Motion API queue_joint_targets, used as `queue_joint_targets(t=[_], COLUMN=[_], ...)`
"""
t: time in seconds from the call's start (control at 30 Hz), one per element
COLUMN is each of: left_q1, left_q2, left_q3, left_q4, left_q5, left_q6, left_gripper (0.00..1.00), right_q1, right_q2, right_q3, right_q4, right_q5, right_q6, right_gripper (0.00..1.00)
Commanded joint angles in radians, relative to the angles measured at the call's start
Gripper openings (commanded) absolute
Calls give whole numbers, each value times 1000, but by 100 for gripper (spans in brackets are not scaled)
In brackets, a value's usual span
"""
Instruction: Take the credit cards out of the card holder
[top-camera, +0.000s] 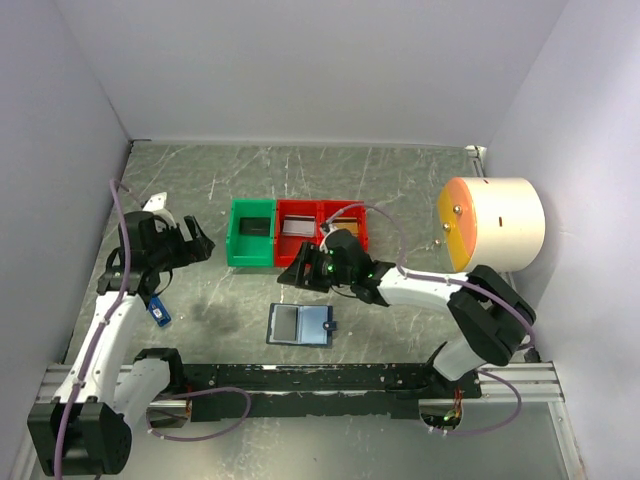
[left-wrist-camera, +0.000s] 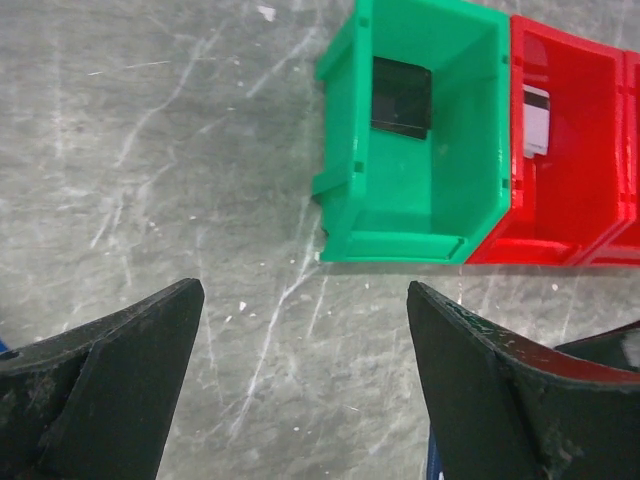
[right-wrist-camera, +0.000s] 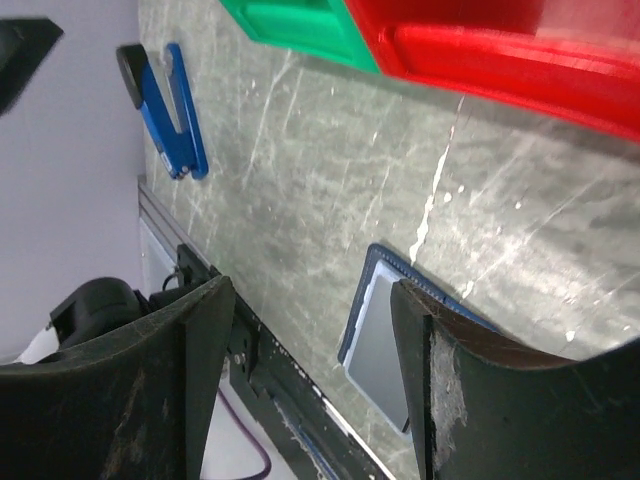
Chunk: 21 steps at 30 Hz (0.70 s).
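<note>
The card holder (top-camera: 302, 325) is lying open on the table (top-camera: 400, 180) near the half-open, empty right gripper (right-wrist-camera: 310, 290) (left gripper (left-wrist-camera: 305, 290) wide open, empty), its light, stiff, slippery grey card (right-wrist-camera: 383, 345) probably needing pinching at an exposed edge.

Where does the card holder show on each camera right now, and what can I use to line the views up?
Top external: card holder lies open at centre, below and right of the green bin.
Left wrist: only a sliver of its dark blue edge, at the bottom, right of centre.
Right wrist: card holder at lower centre, its right part hidden.
Shared landmark: green bin, upper right in the left wrist view, at the top edge in the right wrist view.
</note>
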Motion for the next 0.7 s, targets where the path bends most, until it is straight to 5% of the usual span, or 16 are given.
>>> queue_joint_targets(t=[0.0,0.2,0.43,0.67], left_q1=[8,-30,-274,-445], left_q2=[20,77,118,187], left_q3=[0,1,-110,-199], left_q4=[84,107,224,251], left_q5=[208,459,409,303], left_q6=[43,43,-265,-360], left_gripper=[92,81,72,64], right_q1=[53,86,119,130], right_q2=[28,44,39,59], right_q3=[-14,-66,-132,-135], right_q4=[3,29,77,35], right_q5=[3,39,56,77], right_q6=[61,124,170,188], right_gripper=[63,50,40,32])
